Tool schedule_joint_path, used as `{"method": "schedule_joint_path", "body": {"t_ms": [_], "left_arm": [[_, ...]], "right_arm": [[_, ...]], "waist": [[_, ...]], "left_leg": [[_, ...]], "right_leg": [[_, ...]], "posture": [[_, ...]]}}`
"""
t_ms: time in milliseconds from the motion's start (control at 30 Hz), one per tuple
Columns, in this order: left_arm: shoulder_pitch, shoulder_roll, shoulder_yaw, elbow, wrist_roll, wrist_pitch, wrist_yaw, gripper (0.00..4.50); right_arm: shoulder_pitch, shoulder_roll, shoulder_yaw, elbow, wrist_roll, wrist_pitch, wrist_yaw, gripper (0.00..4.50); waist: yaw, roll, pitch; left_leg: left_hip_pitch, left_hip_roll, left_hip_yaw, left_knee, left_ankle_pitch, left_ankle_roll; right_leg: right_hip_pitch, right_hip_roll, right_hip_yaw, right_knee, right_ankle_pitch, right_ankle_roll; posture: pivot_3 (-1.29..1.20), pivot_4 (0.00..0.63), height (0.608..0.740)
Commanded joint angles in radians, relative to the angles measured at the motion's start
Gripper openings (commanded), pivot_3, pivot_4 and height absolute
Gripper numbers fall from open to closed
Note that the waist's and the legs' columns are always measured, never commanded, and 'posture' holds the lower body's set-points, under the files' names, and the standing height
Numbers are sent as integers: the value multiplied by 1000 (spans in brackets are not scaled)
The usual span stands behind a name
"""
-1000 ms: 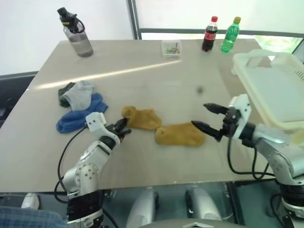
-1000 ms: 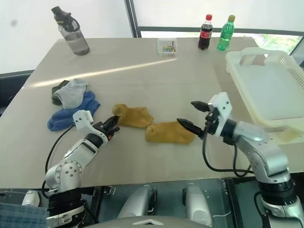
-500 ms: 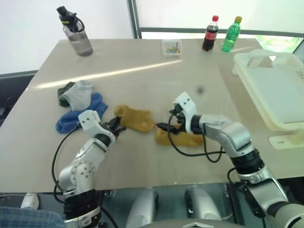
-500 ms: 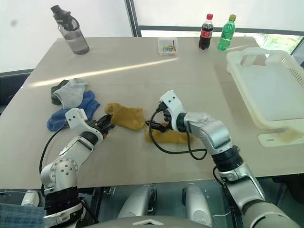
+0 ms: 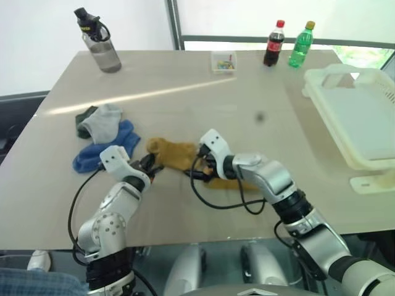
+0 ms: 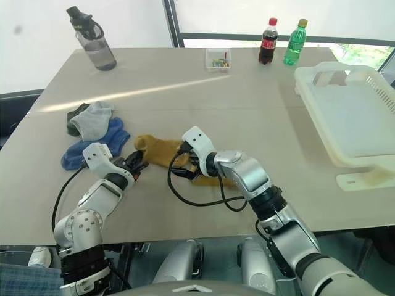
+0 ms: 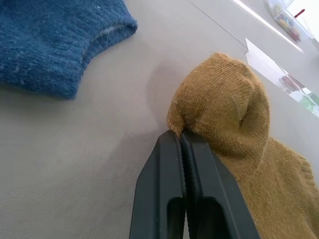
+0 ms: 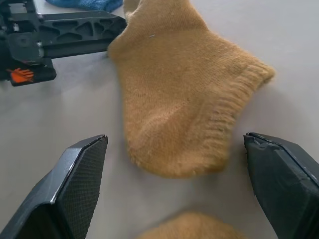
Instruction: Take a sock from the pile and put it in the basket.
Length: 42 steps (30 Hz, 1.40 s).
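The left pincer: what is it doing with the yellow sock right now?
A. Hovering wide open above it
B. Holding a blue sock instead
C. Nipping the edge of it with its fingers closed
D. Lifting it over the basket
C. In the left wrist view the left pincer has its two black fingers pressed together on a fold at the edge of the yellow sock, which lies on the table.

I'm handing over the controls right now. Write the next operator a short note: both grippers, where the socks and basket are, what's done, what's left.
Left gripper: shut, pinching the toe edge of one mustard-yellow sock.
Right gripper: open, fingers either side of that sock's cuff end, not gripping.
Second mustard sock lies beside it, partly under the right arm.
Pile of blue, grey and dark socks sits on the table's left.
Basket at the right edge, no sock seen in it.
Done: sock pinched, on the table.
Left: grasp, carry to basket, release.
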<state>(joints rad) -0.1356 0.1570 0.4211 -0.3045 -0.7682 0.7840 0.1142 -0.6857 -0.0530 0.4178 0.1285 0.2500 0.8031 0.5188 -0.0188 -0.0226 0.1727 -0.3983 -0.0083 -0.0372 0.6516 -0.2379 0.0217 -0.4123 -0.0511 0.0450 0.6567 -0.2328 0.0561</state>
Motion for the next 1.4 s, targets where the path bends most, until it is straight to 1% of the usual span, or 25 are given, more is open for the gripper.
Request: {"method": "schedule_joint_path", "body": {"t_ms": [33,100,200,267,300,433,567,700,767,833,1000,1100,1233,1400], "left_arm": [[14,-1,-3,-24,-2,5,5,0],[18,1,-2,-24,-1,4,2,0],[23,5,-4,-22,1,4,-2,0],[26,7,-7,-21,2,4,-5,0],[25,8,-9,-21,1,3,-8,0],[12,4,-8,-30,-22,-6,-30,0],[-4,-12,1,-86,-139,3,-81,0],[-5,-11,-11,-172,-324,45,-110,0],[5,-21,-17,-208,-405,54,-77,0],[23,-30,-22,-227,-465,55,-19,0],[106,-33,-86,-299,-581,64,112,0],[161,-24,-122,-319,-603,51,147,0],[190,-11,-167,-323,-636,41,193,0],[257,13,-254,-349,-758,45,198,0]], "right_arm": [[-25,7,1,11,-34,-45,9,3600],[-21,3,-2,11,-43,-53,17,2650],[-10,-2,-5,0,-48,-55,35,1347],[-5,-3,-5,-4,-53,-57,41,368],[-4,-6,-6,-7,-53,-59,47,44],[-9,-21,-30,-32,-45,-52,64,44],[-26,-48,-91,-101,-3,-1,76,44],[-30,-107,-163,-231,68,106,104,44],[-31,-125,-244,-317,150,210,104,44],[-21,-161,-295,-397,208,292,108,44],[60,-318,-359,-576,306,428,135,44],[117,-384,-410,-661,370,502,133,44],[167,-430,-458,-741,425,569,113,44],[198,-456,-504,-789,470,618,74,44]], "waist": [[1,0,0],[0,0,0],[0,0,0],[0,0,0],[0,0,0],[0,0,0],[4,0,1],[4,0,1],[4,0,1],[5,0,1],[7,0,1],[8,0,1],[7,0,1],[8,0,1]], "left_leg": [[0,0,0,0,0,0],[0,0,0,0,0,0],[0,0,0,0,0,0],[0,0,0,-1,0,0],[0,0,0,-1,0,0],[0,0,0,-1,0,0],[-2,0,-2,0,0,0],[-3,0,-3,-1,0,0],[-4,0,-4,-1,0,0],[-5,-1,-4,-2,0,0],[-6,-1,-5,-3,0,0],[-9,-1,-8,-2,0,0],[-11,-1,-9,-2,0,0],[-13,-2,-11,0,0,0]], "right_leg": [[0,0,0,0,0,0],[0,0,0,0,0,0],[0,0,0,0,0,0],[0,0,0,0,0,0],[0,0,0,0,0,0],[0,0,0,-1,0,0],[0,-1,-2,-2,0,0],[0,-2,-3,-4,0,0],[-1,-2,-4,-5,0,0],[0,-3,-4,-6,0,0],[0,-4,-5,-9,0,0],[-1,-4,-8,-12,0,0],[-1,-3,-9,-13,0,0],[-1,-4,-11,-14,-1,-1]], "posture": [[0,150,740],[0,150,740],[0,150,740],[0,150,740],[0,150,740],[0,150,740],[0,150,740],[0,150,740],[0,150,740],[0,150,740],[0,150,740],[0,150,740],[0,150,740],[0,150,740]]}}
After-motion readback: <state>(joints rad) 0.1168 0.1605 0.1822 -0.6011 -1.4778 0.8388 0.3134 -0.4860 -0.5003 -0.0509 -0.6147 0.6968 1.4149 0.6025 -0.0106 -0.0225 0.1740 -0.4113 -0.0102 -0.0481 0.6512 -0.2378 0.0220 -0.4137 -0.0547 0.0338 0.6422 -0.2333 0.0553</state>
